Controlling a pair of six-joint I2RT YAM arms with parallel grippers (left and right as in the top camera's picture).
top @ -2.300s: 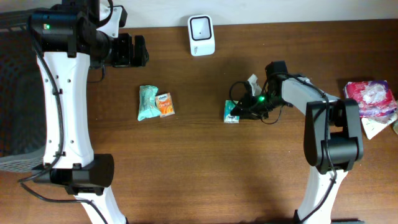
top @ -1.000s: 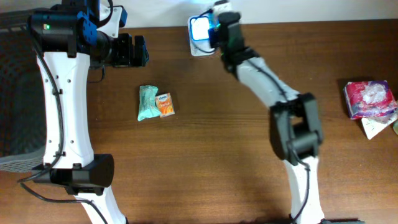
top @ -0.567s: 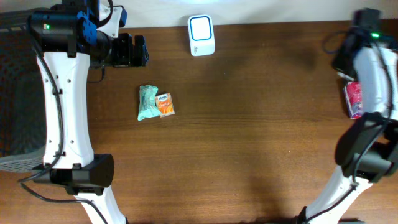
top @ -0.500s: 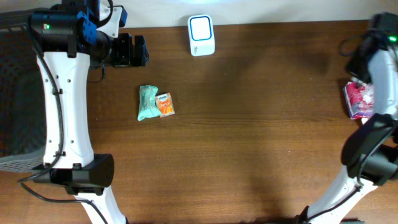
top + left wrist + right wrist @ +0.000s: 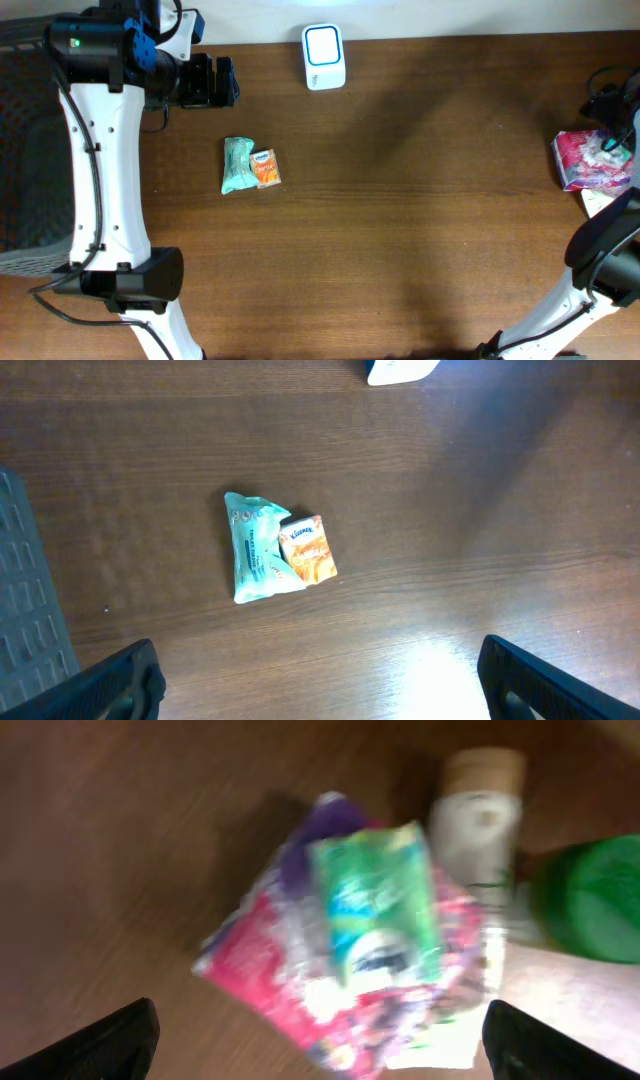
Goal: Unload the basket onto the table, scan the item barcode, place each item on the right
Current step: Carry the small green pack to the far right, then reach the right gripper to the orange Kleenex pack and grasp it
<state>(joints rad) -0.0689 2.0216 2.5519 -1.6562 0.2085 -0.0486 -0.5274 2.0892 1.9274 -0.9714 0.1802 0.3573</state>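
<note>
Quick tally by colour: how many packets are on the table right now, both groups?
teal packet: 1
orange Kleenex packet: 1
green packet: 1
pink-and-purple packet: 1
Total: 4

1. The brown wooden table (image 5: 400, 220) carries everything.
2. A white scanner (image 5: 324, 57) sits at the far edge.
3. A teal packet (image 5: 237, 165) and an orange packet (image 5: 265, 168) lie touching.
4. A pink bag (image 5: 590, 160) lies at the right edge.

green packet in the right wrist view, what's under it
The green packet is over a pink and purple package. Whatever sits beneath that package is covered.
</note>
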